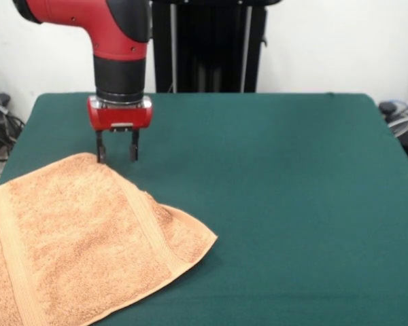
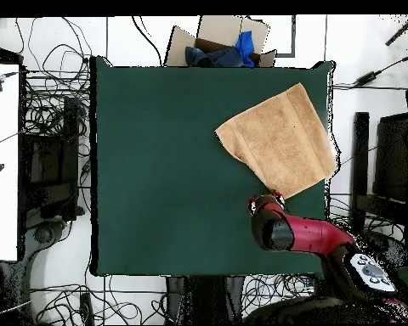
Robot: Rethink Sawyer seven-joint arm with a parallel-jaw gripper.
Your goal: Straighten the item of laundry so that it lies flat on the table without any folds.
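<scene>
The terry towel (image 1: 75, 238) is seen spread mostly flat with one fold left, while nothing is held by the parted gripper (image 1: 117, 155).

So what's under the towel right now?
The towel lies on the green table, which shows around most of it. Along one edge a layer seems doubled under. Anything else beneath is covered and can't be seen. The end effector is at its far corner, open.
</scene>
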